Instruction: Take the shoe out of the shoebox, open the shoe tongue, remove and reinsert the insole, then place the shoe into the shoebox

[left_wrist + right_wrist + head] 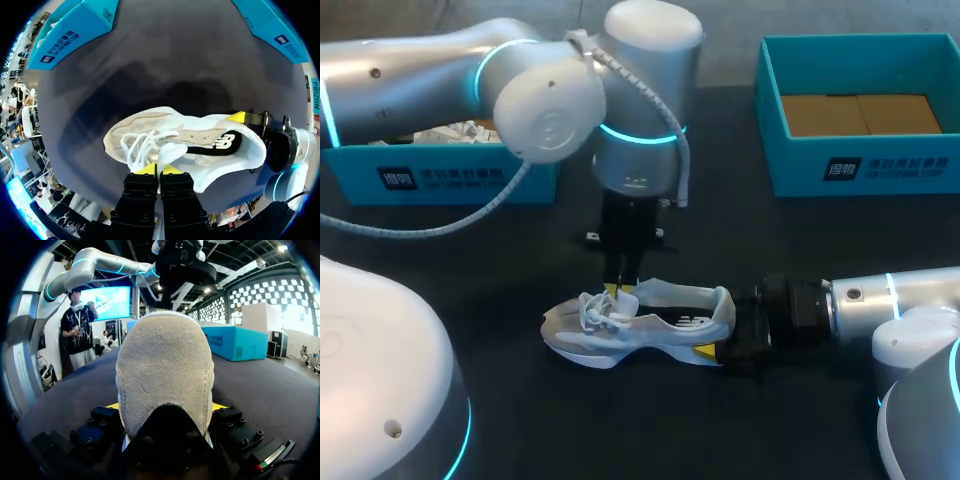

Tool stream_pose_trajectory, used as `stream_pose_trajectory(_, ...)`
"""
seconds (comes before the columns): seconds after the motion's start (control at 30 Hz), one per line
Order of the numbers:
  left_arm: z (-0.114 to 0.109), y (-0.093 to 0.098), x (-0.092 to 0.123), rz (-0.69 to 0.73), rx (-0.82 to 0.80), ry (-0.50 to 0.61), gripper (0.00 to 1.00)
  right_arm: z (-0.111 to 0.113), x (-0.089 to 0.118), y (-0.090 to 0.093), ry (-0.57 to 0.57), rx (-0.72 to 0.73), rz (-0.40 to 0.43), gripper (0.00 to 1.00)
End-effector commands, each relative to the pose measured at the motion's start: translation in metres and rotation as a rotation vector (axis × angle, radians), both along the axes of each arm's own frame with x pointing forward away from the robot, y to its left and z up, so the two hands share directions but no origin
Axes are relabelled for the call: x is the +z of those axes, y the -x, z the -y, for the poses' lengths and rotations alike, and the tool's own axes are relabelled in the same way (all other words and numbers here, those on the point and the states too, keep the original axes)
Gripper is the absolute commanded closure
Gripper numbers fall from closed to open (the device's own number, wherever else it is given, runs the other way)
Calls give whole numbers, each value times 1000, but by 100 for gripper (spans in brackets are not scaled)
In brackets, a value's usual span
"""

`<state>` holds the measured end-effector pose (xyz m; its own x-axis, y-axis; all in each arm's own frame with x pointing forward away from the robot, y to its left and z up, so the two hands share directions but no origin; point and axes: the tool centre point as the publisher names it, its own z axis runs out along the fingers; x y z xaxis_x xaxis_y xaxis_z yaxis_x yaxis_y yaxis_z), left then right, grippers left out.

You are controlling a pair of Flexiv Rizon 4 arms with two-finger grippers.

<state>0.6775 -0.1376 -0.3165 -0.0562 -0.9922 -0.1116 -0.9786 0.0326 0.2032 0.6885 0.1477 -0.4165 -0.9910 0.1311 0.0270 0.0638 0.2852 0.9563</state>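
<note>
A white and grey shoe lies on its sole in the middle of the dark table, toe to the left. My left gripper comes straight down onto it, and its yellow tips are shut on the edge of the white tongue, just behind the laces. My right gripper reaches in low from the right. Its fingers stand wide on either side of the suede heel, gripping it. One of its yellow tips shows beside the heel in the left wrist view.
A blue shoebox with white paper inside stands at the back left, partly behind my left arm. A second blue shoebox with a brown cardboard floor stands open at the back right. Bare dark tabletop lies in front of the shoe.
</note>
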Motion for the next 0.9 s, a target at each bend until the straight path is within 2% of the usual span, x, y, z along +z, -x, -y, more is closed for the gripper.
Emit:
stream_pose_trajectory(0.03, -16, 3, 5, 4, 23, 163, 100, 1, 0, 1, 3, -1, -1, 100)
stream_pose_trajectory(0.3, -43, 3, 11, -11, 55, 284, 100, 1, 0, 1, 3, -1, -1, 100)
stream_pose_trajectory(0.57, -65, 7, 13, 17, 74, 345, 100, 1, 0, 1, 3, -1, -1, 100)
stream_pose_trajectory(0.73, -77, 8, 6, 12, 70, 355, 100, 1, 0, 1, 3, -1, -1, 100)
stream_pose_trajectory(0.9, -84, 5, -11, -25, 72, 341, 100, 1, 0, 1, 3, -1, -1, 100)
